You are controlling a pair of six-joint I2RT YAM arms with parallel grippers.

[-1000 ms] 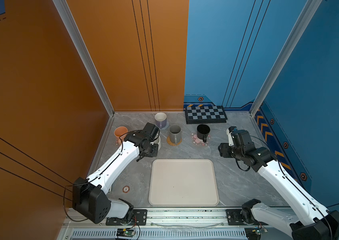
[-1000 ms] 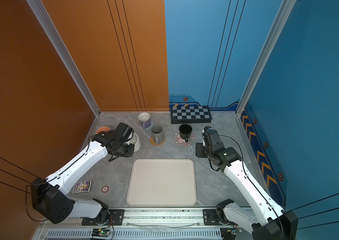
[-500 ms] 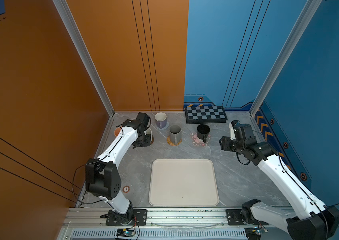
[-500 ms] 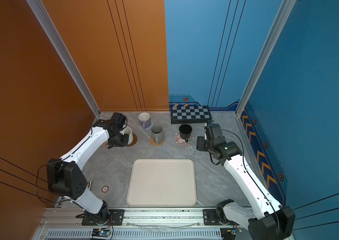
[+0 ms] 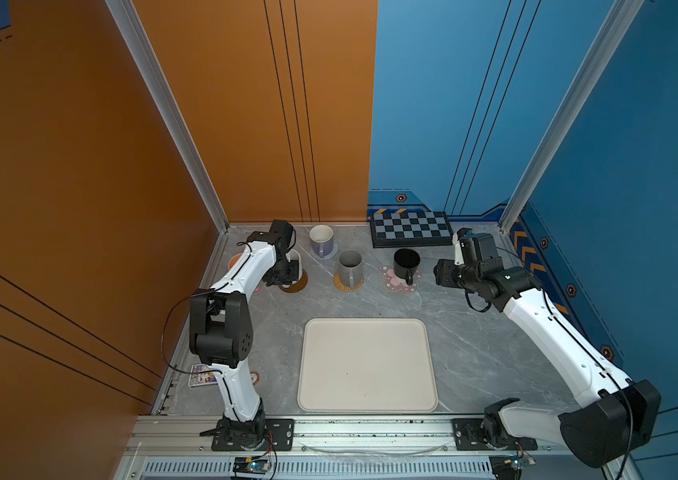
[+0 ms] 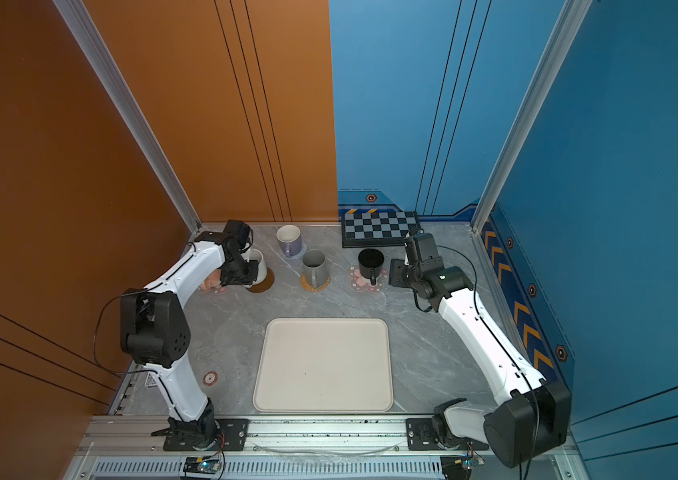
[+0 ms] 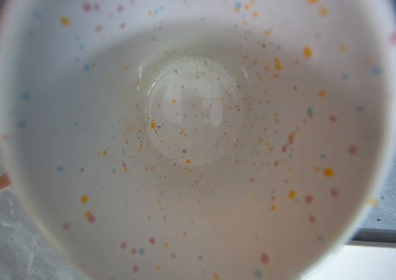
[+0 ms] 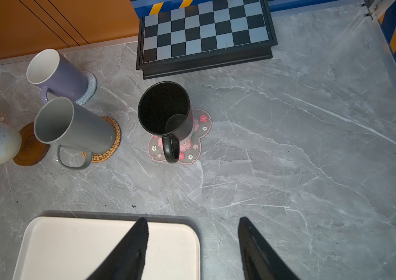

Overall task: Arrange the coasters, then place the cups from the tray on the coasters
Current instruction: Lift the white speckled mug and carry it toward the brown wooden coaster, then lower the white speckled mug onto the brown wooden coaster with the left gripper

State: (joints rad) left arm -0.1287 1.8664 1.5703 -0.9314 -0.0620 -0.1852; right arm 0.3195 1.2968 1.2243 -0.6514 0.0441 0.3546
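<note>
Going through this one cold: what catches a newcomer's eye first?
The cream tray lies bare at the front middle, while the lavender mug, grey mug and black mug stand on coasters along the back. The left gripper is shut on the speckled white mug at the brown disc coaster, its spotted inside filling the left wrist view. The right gripper hangs open right of the black mug.

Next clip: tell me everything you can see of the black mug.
The black handled mug looks like smooth dark ceramic, a plain straight-sided cylinder with one loop handle. It stands upright and empty on a clear pink flower-shaped coaster, handle turned toward the cream-white tray. In both top views it is the rightmost mug of the row, just in front of the black-and-grey chequered board. Only the coaster touches it; the open right gripper is well clear.
</note>
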